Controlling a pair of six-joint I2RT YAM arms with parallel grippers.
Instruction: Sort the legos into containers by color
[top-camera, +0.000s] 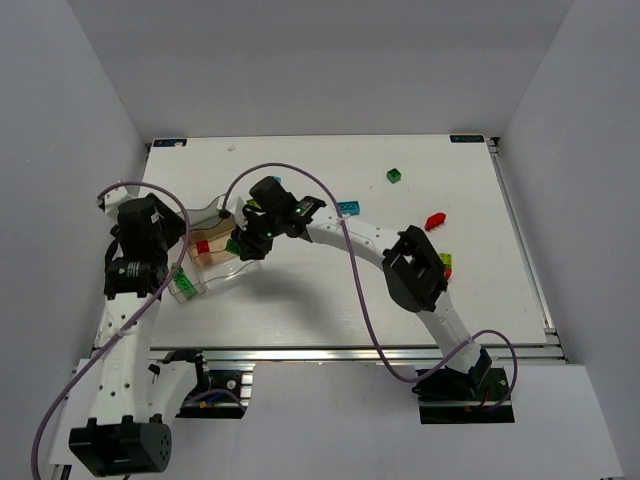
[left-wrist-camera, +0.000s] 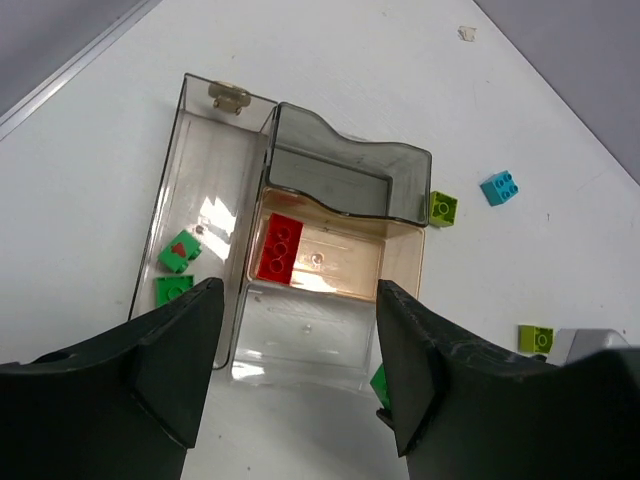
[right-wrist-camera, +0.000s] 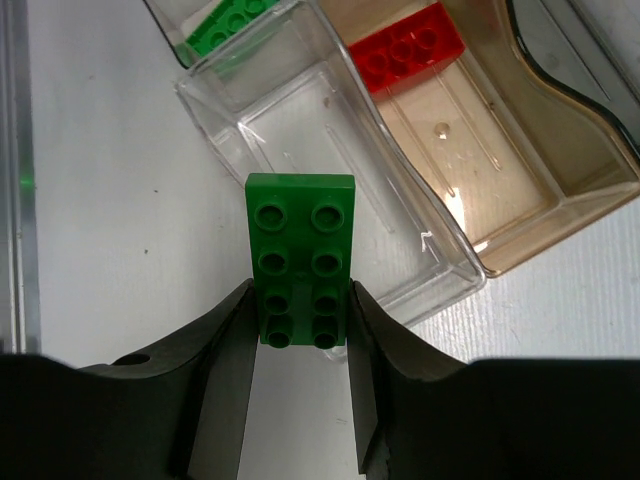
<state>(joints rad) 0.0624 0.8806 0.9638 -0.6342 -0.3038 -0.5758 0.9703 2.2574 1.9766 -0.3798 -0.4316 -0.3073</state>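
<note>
— Well, why does the right gripper (right-wrist-camera: 300, 325) hang at the clear plastic compartment tray (right-wrist-camera: 300, 120)?
— Its fingers are pinched on the long sides of a dark green two-by-four studded brick (right-wrist-camera: 300, 255), studs up, low centre in the right wrist view. The brick's free end reaches over the edge of the tray's empty clear compartment. I judge it bound for the upper-left compartment, where a second green brick (right-wrist-camera: 225, 25) lies.
— And the left gripper (left-wrist-camera: 297, 300)?
— Spread wide with nothing between its fingers, at the bottom of the left wrist view, above the tray's near edge. Probably it is waiting its turn.
— How far along is the sorting?
— Early, I'd say. A red brick (left-wrist-camera: 278, 248) lies in the amber compartment at centre. In the overhead view, right of centre on the white table (top-camera: 300, 310), a small dark green brick (top-camera: 395, 176), a cyan brick (top-camera: 348, 208), a red wedge-shaped piece (top-camera: 436, 221) and a lime brick (top-camera: 445, 260) lie loose.
</note>
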